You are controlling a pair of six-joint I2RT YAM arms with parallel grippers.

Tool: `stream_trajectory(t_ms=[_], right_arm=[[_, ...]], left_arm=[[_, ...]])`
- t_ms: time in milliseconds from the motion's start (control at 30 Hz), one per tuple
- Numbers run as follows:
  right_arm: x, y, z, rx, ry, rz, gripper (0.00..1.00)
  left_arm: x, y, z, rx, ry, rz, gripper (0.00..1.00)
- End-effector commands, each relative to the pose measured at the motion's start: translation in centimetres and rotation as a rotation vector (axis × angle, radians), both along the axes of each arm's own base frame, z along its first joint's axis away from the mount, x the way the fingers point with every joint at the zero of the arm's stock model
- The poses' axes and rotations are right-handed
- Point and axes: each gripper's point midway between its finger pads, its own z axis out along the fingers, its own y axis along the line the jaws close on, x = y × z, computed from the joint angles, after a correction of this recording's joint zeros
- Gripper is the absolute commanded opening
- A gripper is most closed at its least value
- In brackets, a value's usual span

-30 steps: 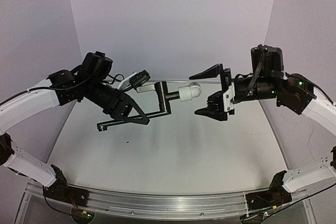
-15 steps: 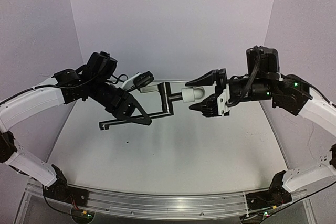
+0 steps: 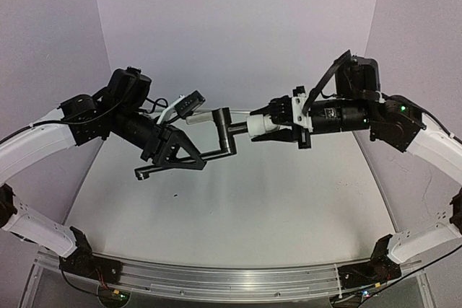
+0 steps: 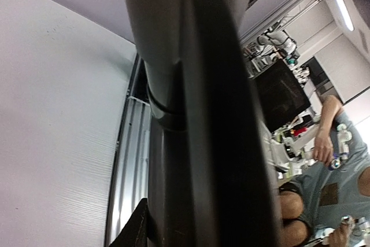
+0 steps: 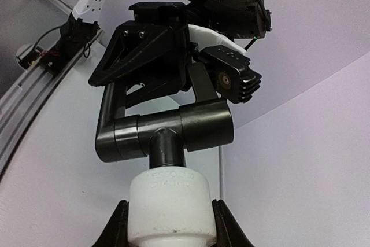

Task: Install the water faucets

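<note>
From above, the left gripper (image 3: 195, 120) is clamped on a slim black metal pipe (image 3: 229, 135) with a crank-like bend. It holds the pipe in the air over the pale table (image 3: 238, 229), between the two arms. A small white plastic fitting (image 3: 258, 124) sits on the pipe's end facing the right arm, and the right gripper (image 3: 270, 122) has its jaws pressed on that fitting from both sides.

The left wrist camera is almost blocked by the pipe (image 4: 167, 50), dark and blurred right against the lens. Only the tip of one jaw can be made out there, at the bottom edge.

The right wrist camera looks straight along the fitting (image 5: 167, 201), with its fingers (image 5: 117, 227) touching either flank. The pipe (image 5: 167, 128) runs crosswise just beyond, and the left gripper (image 5: 193, 76) is behind it.
</note>
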Motion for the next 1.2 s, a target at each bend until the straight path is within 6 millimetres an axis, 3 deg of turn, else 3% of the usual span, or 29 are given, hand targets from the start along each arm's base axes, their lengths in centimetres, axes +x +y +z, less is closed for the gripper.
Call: stream_trajectory(t_ms=[0,133,433,600,800,1067,1133,1167], right_arm=[[-1.1,0.4,3.3,0.132,0.283,-0.016,0.06],[-1.3,0.8,3.3,0.155,0.504,-0.043,0.00],[-1.5,1.9,2.8,0.163,0.881,-0.087,0.00],[-1.2,2.7,2.1,0.140,1.138,-0.092,0.00],[0.6,2.7,1.1,0.112,1.494,-0.101,0.00],[0.2,2.9,-0.2,0.064,1.721,-0.067,0.00],[0.5,2.8,0.1,0.071,1.734,-0.065,0.06],[0.7,2.8,0.3,0.078,1.727,-0.063,0.20]], left_arm=[[1.6,0.3,3.4,-0.123,-0.366,0.124,0.00],[2.8,0.7,3.2,-0.113,-0.552,0.217,0.00],[4.8,1.6,3.2,-0.106,-0.833,0.360,0.00],[5.2,2.3,3.9,-0.122,-0.914,0.411,0.00],[5.5,3.2,4.2,-0.117,-0.999,0.451,0.00],[6.3,3.6,3.3,-0.048,-1.092,0.460,0.00],[6.4,3.5,3.0,-0.031,-1.097,0.456,0.00],[6.4,3.5,2.9,-0.028,-1.093,0.453,0.00]])
